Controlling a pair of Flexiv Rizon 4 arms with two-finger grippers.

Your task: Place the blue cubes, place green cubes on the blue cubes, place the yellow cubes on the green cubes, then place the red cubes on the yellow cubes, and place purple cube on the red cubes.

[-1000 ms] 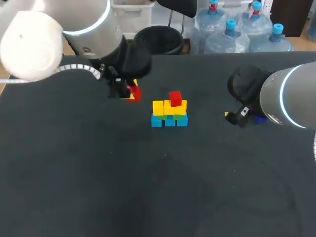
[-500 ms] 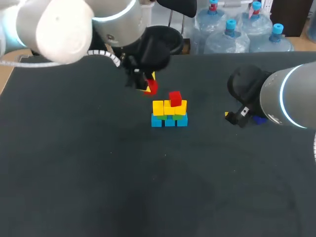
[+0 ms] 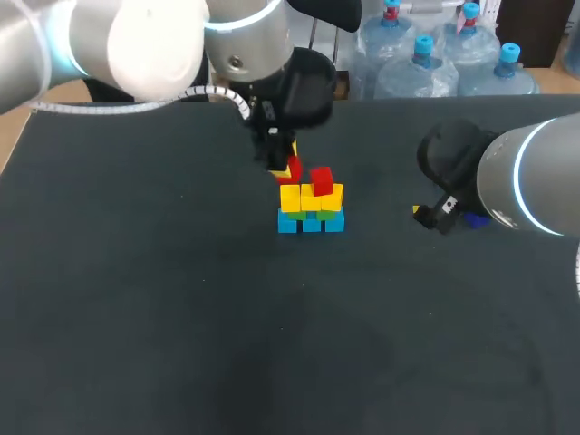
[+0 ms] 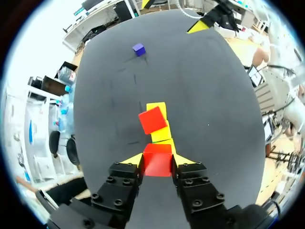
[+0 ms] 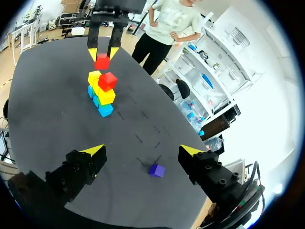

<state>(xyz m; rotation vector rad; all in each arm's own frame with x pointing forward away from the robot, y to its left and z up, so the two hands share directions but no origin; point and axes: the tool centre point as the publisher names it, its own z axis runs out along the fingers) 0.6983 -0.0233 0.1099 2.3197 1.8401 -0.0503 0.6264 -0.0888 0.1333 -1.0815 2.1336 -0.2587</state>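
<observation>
Left gripper (image 3: 284, 169) has carried its red cube (image 4: 157, 161) across to the stack (image 3: 311, 207).

Over the last second the left arm swung in from the table's left toward the middle. Its cube now hangs just over the left end of the yellow row (image 3: 311, 197), close beside the other red cube (image 3: 321, 179) that sits on that row. The right arm has not moved. The left fingers are clamped on two opposite sides of the cube. The right gripper (image 5: 143, 150) hovers with its fingers spread wide and holds nothing. The purple cube (image 5: 156, 170) lies on the table below, between those fingers and touching neither. The stack has blue cubes (image 3: 311, 224) at the bottom, green cubes (image 3: 327, 215) next, then the yellow row. The table (image 3: 181, 317) is a dark, matte surface.
</observation>
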